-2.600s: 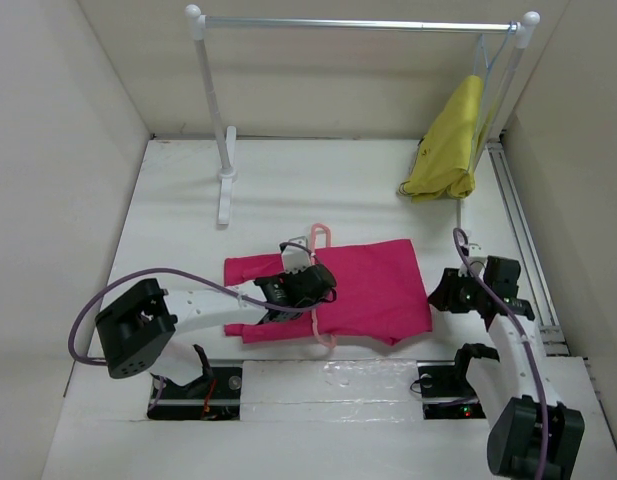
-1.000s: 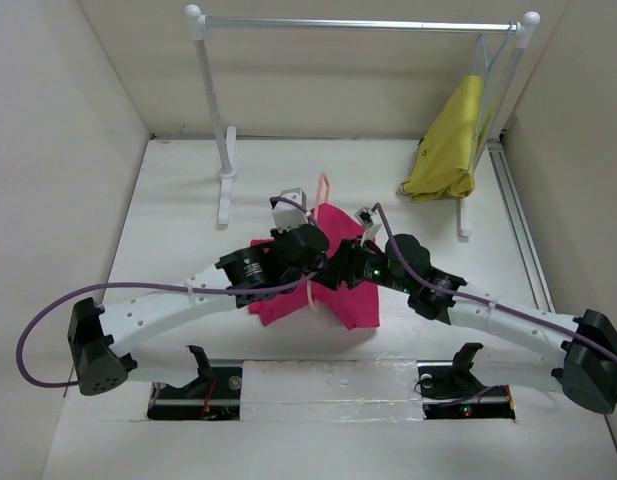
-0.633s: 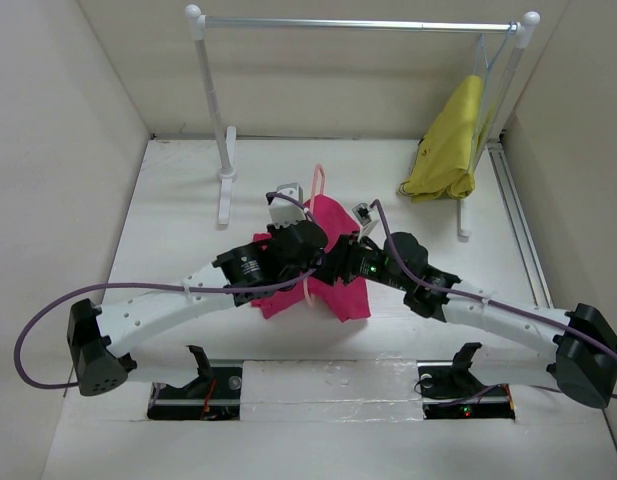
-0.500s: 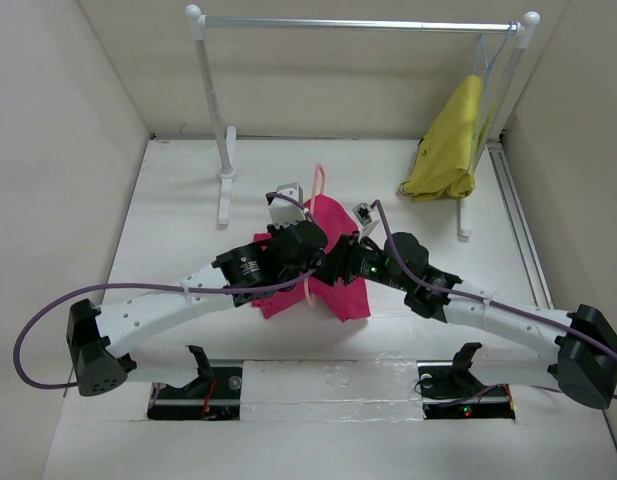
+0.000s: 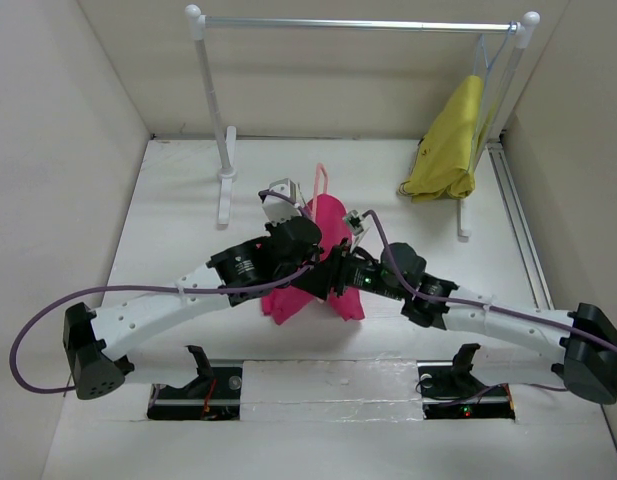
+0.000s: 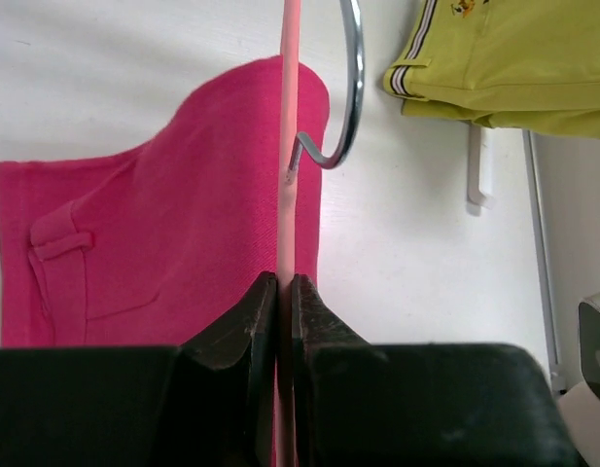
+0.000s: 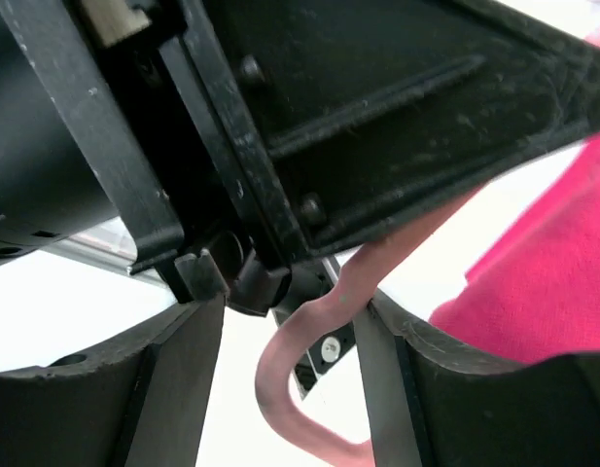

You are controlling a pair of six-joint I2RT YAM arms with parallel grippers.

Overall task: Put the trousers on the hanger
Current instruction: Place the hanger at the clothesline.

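The magenta trousers (image 5: 335,225) hang bunched over the salmon-pink hanger (image 5: 320,183), lifted off the table at mid-scene. My left gripper (image 5: 306,255) is shut on the hanger's thin bar (image 6: 286,195), just below its metal hook (image 6: 350,88). The trousers (image 6: 154,243) drape to the left of the bar in the left wrist view. My right gripper (image 5: 335,278) is open right beside the left one. In the right wrist view the hanger's curved pink corner (image 7: 339,297) lies between its spread fingers (image 7: 178,379), and the trousers (image 7: 543,282) show at the right.
A clothes rail (image 5: 358,23) on white posts stands at the back. A mustard-yellow garment (image 5: 450,145) hangs from a pale blue hanger (image 5: 485,60) at its right end; it also shows in the left wrist view (image 6: 504,58). Walls close in on both sides.
The trousers lay flat on the table with the right arm drawn back. Both grippers now meet at the hanger, which has risen and shifted slightly away, the trousers draping from it.
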